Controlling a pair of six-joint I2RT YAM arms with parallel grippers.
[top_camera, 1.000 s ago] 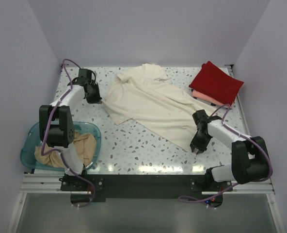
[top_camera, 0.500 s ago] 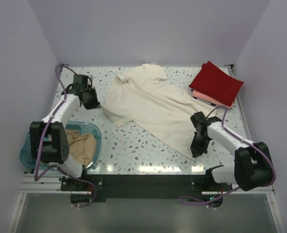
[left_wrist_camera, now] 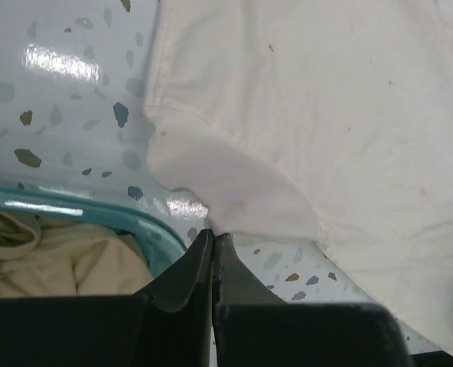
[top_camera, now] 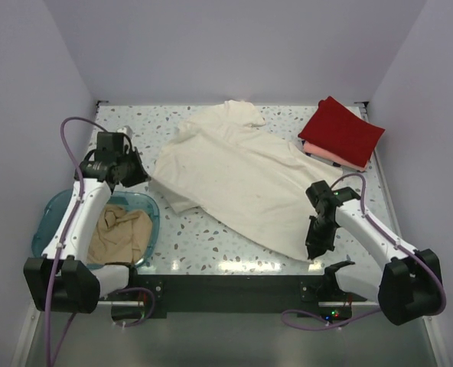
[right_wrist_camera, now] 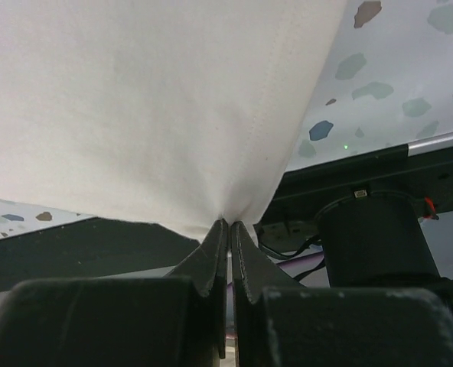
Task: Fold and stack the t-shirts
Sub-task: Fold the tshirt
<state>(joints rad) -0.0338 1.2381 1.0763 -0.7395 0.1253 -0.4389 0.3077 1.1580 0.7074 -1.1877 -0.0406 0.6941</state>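
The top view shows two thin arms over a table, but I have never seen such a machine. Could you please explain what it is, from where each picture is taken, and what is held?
These are two robot arms, each ending in a two-finger gripper. The top view comes from a fixed camera above and behind them. The other two pictures come from a camera on each wrist, looking along its own fingers.

On the speckled table lies a spread cream-white t-shirt. The left gripper is shut on the tip of its sleeve. The right gripper is shut on a corner of its hem, near the table's front edge.

At the far right, a folded red t-shirt lies on a pink t-shirt. A tan t-shirt sits crumpled in the blue tub at the left.
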